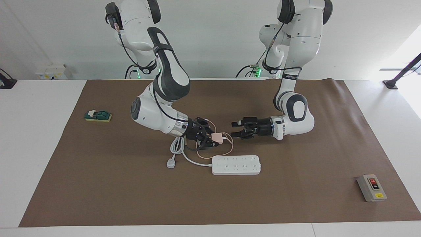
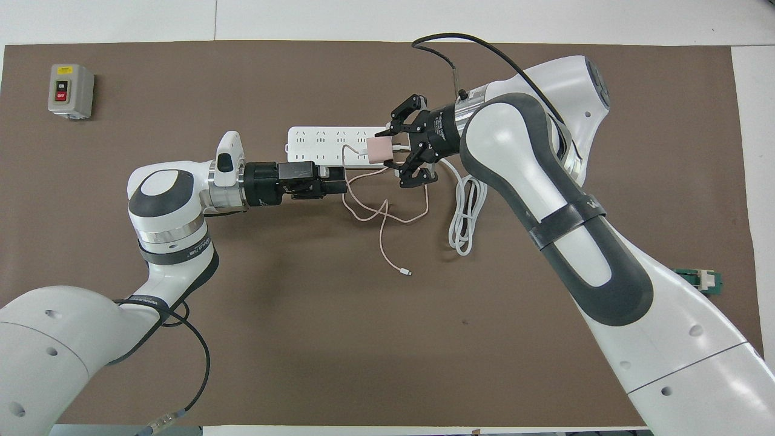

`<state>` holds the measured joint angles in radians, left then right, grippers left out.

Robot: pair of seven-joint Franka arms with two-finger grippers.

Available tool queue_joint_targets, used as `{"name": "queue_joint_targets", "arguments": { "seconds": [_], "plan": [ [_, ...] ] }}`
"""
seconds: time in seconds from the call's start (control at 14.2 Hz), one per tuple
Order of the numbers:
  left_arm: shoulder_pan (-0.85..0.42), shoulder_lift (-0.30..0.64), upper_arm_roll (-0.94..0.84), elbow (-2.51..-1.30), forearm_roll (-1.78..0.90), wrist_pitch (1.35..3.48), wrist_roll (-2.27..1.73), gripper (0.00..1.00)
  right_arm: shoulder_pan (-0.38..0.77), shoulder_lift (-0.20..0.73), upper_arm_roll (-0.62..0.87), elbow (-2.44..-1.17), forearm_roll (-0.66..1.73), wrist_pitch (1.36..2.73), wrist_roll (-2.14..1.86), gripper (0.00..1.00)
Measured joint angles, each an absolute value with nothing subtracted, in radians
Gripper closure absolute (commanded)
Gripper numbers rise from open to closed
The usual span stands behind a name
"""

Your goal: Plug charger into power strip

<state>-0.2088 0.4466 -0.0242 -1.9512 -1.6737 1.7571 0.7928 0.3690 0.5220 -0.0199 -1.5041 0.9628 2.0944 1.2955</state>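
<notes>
The pale-pink charger hangs above the mat with my right gripper shut on it. Seen from above, it covers the corded end of the power strip; the facing view shows it raised and clear of the strip. Its thin pink cable trails in loops onto the mat. My left gripper lies level over the mat along the strip's robot-side edge. It is open and empty, pointing at the charger.
The strip's thick white cord is coiled toward the right arm's end and finishes in a white three-pin plug. A grey switch box sits near the mat's corner at the left arm's end. A small green block lies at the right arm's end.
</notes>
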Motion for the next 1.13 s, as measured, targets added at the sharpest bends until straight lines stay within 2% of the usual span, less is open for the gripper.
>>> {"name": "queue_joint_targets", "arguments": {
  "seconds": [0.28, 0.7, 0.92, 1.13],
  "plan": [
    [-0.209, 0.447, -0.024, -1.951, -1.674, 1.760, 0.795, 0.00, 0.438, 0.531, -0.020, -1.504, 0.963, 2.186, 1.347, 1.00],
    [-0.187, 0.447, -0.018, -1.951, -1.674, 1.764, 0.796, 0.00, 0.468, 0.548, -0.020, -1.507, 0.966, 2.211, 1.348, 1.00],
    [-0.168, 0.443, -0.017, -1.952, -1.673, 1.764, 0.796, 0.00, 0.468, 0.550, -0.020, -1.509, 1.041, 2.212, 1.325, 1.00],
    [-0.125, 0.413, -0.016, -1.969, -1.652, 1.764, 0.796, 0.00, 0.468, 0.550, -0.021, -1.513, 1.075, 2.212, 1.303, 1.00]
  ]
}}
